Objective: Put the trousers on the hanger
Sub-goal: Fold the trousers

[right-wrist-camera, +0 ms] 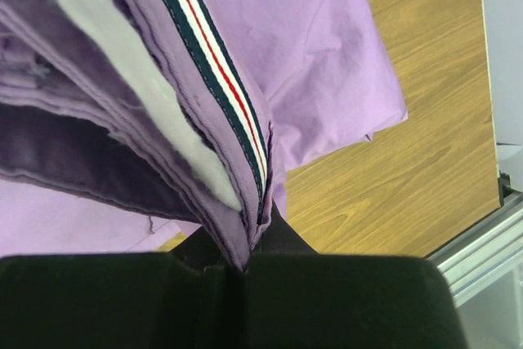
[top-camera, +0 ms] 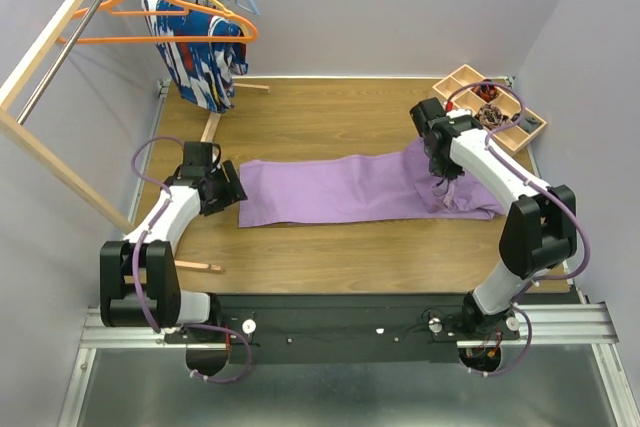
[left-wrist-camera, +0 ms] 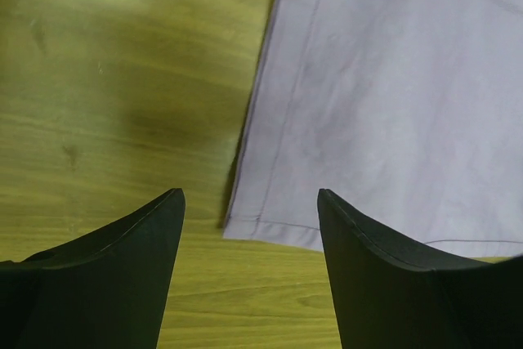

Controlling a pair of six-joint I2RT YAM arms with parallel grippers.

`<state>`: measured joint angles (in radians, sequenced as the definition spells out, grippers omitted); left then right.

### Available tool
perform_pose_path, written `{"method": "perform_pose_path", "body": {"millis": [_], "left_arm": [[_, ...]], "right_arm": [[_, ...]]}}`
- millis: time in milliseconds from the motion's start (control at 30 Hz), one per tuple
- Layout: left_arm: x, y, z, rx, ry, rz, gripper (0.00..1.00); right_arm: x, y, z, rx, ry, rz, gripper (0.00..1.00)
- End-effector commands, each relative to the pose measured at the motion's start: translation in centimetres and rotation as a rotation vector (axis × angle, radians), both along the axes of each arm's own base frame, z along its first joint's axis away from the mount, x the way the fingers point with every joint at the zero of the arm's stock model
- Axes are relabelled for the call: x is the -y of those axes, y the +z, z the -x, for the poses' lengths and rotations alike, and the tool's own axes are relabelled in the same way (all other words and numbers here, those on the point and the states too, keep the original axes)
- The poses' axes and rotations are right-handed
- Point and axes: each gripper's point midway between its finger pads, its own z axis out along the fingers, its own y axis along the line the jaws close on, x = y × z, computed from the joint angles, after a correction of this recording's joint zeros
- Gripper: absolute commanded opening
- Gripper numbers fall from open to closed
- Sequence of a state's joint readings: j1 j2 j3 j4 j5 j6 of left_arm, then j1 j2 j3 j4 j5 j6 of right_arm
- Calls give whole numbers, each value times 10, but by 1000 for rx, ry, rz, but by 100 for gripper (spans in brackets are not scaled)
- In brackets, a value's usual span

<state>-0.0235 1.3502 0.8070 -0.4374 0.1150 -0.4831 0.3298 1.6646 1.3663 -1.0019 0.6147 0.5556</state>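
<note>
Top external: lilac trousers (top-camera: 340,190) flat w/ striped waistband (right-wrist-camera: 214,79) pinched in R gripper (right-wrist-camera: 245,261), L gripper (left-wrist-camera: 249,195) wide open, empty.

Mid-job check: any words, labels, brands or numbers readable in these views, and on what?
No text can be read in any view.
Trousers: the waistband shows only stripes, no lettering.
Patterned garment on the rack: print too small to tell whether it holds words.
</note>
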Motion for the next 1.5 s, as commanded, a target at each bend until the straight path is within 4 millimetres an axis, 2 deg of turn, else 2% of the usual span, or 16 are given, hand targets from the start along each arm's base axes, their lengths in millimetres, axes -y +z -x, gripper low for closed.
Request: {"method": "perform_pose_path", "body": {"millis": [0,133,433,567,667,700,800,933,967,1033,1067,1167,1267,1400,1433,1467], "left_arm": [[-16,-25,15,-65,49,-23,70],[-13,-44,20,-121,21,-13,59],[3,-57,17,-154,-45,62,57],[11,-64,24,-178,-73,100,53],[19,-68,27,-181,-103,136,39],[21,-69,27,-181,-112,145,27],[29,-69,24,-178,-148,174,0],[36,-39,7,-113,-163,210,0],[40,-22,-4,-71,-178,232,0],[46,7,-14,-22,-176,271,0],[51,28,-24,24,-192,301,0],[63,73,-37,110,-199,377,0],[66,100,-45,163,-194,407,0],[69,102,-53,166,-217,418,0],[79,95,-51,146,-250,422,0],[81,95,-53,147,-263,424,0]], "right_arm": [[-6,3,-18,43,0,-27,1],[-7,4,-21,48,-2,-29,1],[-8,3,-21,47,-2,-36,1],[-8,1,-21,43,-1,-37,1],[-9,1,-22,44,0,-39,1],[-9,1,-22,43,0,-39,1],[-9,-1,-22,40,0,-40,1],[-9,-2,-21,37,1,-40,1],[-9,-2,-21,39,-1,-39,1],[-9,1,-21,46,-1,-40,1],[-8,1,-22,48,-4,-38,1],[-8,3,-22,53,-4,-38,1],[-8,4,-22,58,-10,-43,1],[-9,3,-22,58,-8,-45,1],[-9,3,-22,56,-8,-44,1],[-9,3,-23,55,-7,-42,1]]}}
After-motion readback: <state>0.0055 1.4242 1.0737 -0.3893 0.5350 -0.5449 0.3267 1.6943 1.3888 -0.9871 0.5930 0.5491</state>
